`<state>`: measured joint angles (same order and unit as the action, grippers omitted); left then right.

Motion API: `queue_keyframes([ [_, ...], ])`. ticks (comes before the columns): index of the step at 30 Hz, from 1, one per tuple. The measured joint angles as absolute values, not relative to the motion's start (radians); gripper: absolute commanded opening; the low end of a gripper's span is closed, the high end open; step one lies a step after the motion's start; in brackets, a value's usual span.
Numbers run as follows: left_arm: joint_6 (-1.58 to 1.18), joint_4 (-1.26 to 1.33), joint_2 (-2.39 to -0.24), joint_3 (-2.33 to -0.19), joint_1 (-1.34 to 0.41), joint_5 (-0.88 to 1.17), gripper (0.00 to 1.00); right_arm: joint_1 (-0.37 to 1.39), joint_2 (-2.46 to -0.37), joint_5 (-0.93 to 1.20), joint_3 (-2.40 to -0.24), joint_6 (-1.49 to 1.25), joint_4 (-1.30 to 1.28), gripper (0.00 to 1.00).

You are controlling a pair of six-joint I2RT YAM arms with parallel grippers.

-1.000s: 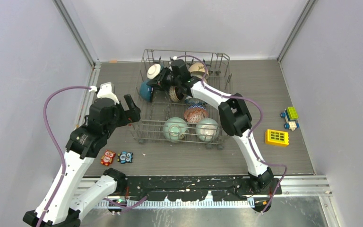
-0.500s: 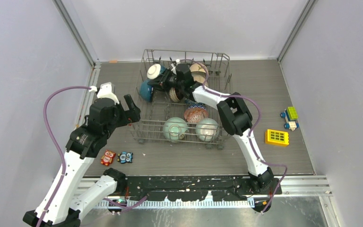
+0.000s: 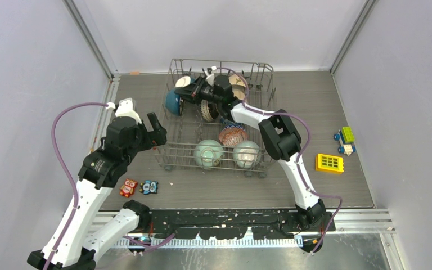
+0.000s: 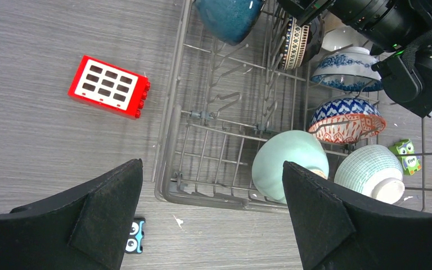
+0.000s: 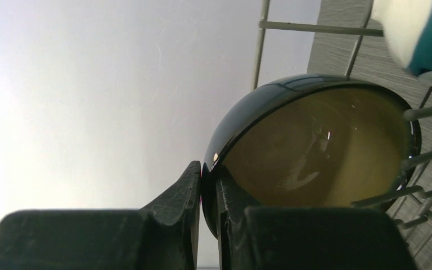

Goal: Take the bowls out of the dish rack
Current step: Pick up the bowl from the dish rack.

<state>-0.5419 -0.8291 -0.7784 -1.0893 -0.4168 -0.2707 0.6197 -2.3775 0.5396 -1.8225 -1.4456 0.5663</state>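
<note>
The dark bowl [image 5: 315, 146], pinched by its rim in the right hand [image 5: 208, 185] at the far end of the rack [image 3: 187, 143], could be snagged there or dropped if lifted askew; the left hand [image 4: 212, 166] is held wide, empty.

Bright even light, soft shadows, sharp overhead view, small glints on dark bowl [image 5: 315, 146]

This is a robot test cell in a lab, not a home kitchen. Plain pale lilac panel walls [image 3: 28, 84] box in a grey wood-grain table [image 3: 315, 101], bare metal frame posts [image 3: 90, 39] run up the upper corners, and white-and-black robot arms [image 3: 84, 197] are bolted to a black rail [image 3: 230, 216] along the bottom edge.
</note>
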Motion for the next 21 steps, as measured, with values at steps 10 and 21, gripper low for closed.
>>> queue_keyframes([
  [10,-0.542,-0.839,-0.771,-1.096,-0.417,-0.281,0.95,0.608,-2.337,0.568,-1.802,-1.478,0.628,0.01],
  [21,-0.550,-0.844,-0.759,-1.128,-0.417,-0.281,0.95,0.604,-2.254,0.602,-1.790,-1.506,0.673,0.01],
])
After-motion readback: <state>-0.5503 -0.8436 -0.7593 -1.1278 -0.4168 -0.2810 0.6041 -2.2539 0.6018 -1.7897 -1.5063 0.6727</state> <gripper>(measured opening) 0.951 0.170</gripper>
